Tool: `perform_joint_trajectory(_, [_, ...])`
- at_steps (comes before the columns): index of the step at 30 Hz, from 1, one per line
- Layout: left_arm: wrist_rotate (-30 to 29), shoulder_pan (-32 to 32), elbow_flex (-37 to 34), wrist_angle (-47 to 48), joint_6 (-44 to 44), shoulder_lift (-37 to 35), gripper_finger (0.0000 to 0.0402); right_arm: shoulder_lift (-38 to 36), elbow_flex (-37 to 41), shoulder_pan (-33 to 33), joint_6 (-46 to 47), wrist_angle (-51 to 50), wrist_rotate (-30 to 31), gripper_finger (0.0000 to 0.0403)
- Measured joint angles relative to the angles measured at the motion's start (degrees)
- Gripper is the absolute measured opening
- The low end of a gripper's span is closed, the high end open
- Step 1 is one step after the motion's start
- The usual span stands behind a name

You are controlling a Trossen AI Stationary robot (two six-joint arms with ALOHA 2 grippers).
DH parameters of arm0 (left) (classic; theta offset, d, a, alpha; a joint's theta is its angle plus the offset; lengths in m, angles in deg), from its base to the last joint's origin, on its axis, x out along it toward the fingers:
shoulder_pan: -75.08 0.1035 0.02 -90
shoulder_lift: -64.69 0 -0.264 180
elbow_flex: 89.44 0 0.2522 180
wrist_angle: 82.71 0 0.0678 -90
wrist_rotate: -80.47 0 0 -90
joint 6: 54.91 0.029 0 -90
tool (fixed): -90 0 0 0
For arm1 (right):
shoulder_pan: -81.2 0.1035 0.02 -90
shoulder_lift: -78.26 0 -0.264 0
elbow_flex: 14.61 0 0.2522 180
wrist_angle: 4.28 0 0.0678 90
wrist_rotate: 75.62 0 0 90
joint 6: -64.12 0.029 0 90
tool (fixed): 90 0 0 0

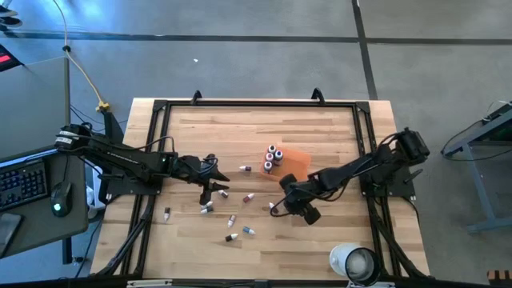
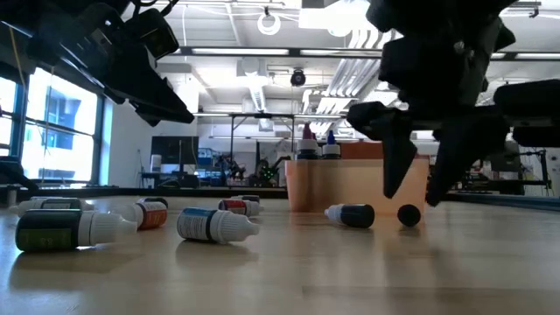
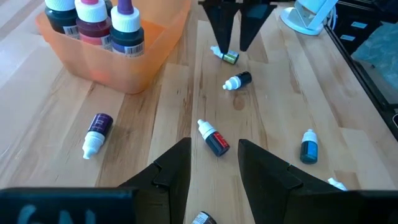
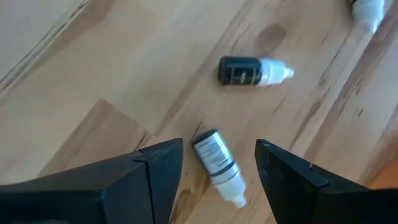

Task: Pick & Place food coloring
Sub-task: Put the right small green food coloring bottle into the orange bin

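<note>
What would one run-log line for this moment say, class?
right gripper: open, over lying bottle | left gripper: open, above table | tray: four upright bottles visible | others scattered

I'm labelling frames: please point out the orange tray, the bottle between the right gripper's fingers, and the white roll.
orange tray (image 3: 146,59), left wrist view, front wall.
bottle (image 4: 216,155), right wrist view, label.
white roll (image 1: 349,257), high view, side.

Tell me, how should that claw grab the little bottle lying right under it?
Probably across the bottle's round body, coming straight down. It lies flat on the table, and the right claw's open fingers already straddle it, so closing should pinch its sides rather than the narrow white tip.
</note>
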Motion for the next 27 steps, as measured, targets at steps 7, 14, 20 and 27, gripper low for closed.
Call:
perform_joint_trajectory(7, [0.0, 0.0, 0.0, 0.1, 0.0, 0.0, 0.0131, 3.7, -0.1, -1.6, -0.9, 0.7, -0.5, 0.0194])
perform_joint_trajectory(14, [0.0, 0.0, 0.0, 0.2, 0.0, 0.0, 0.0131, 5.3, -0.2, -1.6, -0.8, 0.5, -1.1, 0.0165])
perform_joint_trajectory(20, [0.1, 0.0, 0.0, 0.2, 0.0, 0.0, 0.0131, 4.3, -0.1, -1.5, 0.8, 0.6, -1.3, 0.0100])
perform_joint_trajectory(27, [0.1, 0.0, 0.0, 0.2, 0.0, 0.0, 0.0131, 1.9, -3.4, -1.6, 7.0, -1.6, -0.4, 0.0065])
